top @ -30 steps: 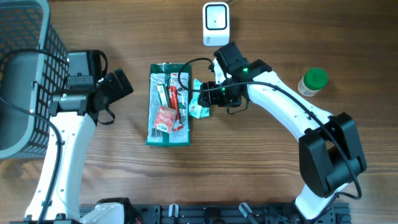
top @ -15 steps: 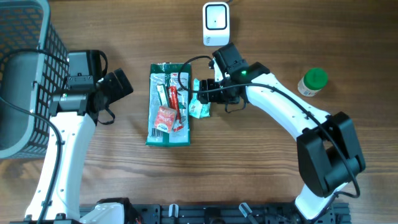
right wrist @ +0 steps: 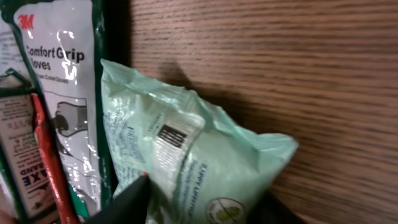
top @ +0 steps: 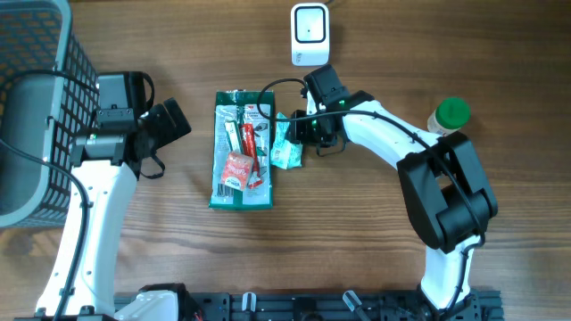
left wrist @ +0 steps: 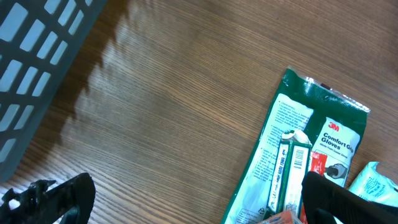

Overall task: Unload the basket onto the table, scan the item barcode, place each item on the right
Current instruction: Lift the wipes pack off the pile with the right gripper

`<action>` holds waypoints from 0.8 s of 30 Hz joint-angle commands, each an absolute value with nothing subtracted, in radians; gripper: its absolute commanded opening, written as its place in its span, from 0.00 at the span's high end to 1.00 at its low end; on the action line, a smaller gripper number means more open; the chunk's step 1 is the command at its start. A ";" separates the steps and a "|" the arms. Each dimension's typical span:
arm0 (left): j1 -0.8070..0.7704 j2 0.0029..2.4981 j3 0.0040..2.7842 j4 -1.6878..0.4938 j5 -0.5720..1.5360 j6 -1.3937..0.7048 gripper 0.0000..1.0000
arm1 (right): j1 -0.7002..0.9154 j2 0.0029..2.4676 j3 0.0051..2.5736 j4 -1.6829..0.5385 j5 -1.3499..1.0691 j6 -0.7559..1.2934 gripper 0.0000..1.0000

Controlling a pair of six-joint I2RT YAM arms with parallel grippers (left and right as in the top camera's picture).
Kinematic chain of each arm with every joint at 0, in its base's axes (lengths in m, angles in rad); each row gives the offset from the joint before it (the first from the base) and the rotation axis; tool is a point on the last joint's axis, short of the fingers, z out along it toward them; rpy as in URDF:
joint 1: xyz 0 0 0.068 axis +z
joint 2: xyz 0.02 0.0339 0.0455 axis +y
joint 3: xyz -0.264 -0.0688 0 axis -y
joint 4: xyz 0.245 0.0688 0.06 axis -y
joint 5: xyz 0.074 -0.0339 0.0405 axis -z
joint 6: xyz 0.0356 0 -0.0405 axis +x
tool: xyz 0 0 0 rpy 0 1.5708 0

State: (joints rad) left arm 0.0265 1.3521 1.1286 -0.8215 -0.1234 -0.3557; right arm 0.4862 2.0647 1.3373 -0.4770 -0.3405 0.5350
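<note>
Task item: a mint-green pouch point(right wrist: 205, 155) is seen lying on the wooden table point(top: 357, 232), just right of the glove pack point(top: 243, 149) and touching its right edge.
Barcode: a small black barcode point(right wrist: 169, 135) is printed on a white label on the pouch's upper face and is turned up toward the right wrist camera.
Scanner: the white scanner point(top: 310, 34) is set at the far edge of the table, above the pouch and apart from it.
Right gripper: the right gripper point(top: 301, 132) is lowered over the pouch, with a finger seen at each side of the pouch's near end; whether the pouch is actually pinched cannot be told.
Left gripper: the left gripper point(top: 174, 120) is held left of the glove pack, its fingers point(left wrist: 56, 196) spread wide apart with nothing between them.
Other things: a green-capped bottle point(top: 449, 116) is stood at the right, well apart; a grey basket point(top: 53, 62) is placed at the left edge.
</note>
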 commanded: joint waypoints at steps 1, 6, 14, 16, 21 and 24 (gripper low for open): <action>0.031 1.354 1.134 -0.820 -0.133 -0.345 0.00 | 0.481 2.062 1.323 -0.476 -0.356 0.522 0.87; 0.031 1.354 1.134 -0.821 -0.132 -0.345 0.00 | 0.443 1.958 1.323 -0.486 -0.426 0.468 0.96; 0.031 1.354 1.134 -0.820 -0.132 -0.344 0.00 | 0.353 1.714 1.322 -0.617 -0.537 0.385 0.96; 0.031 1.354 1.134 -0.820 -0.133 -0.345 0.00 | 0.333 1.651 1.322 -0.670 -0.536 0.358 0.96; 0.031 1.354 1.134 -0.821 -0.133 -0.344 0.00 | 0.290 1.523 1.322 -0.787 -0.535 0.312 0.96; 0.031 1.354 1.134 -0.821 -0.132 -0.344 0.00 | 0.274 1.482 1.322 -0.830 -0.532 0.296 0.96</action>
State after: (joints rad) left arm 0.0265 1.3518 1.1286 -0.8227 -0.1234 -0.3557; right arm 0.2901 1.5284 1.3220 -0.8070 -0.5056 0.3462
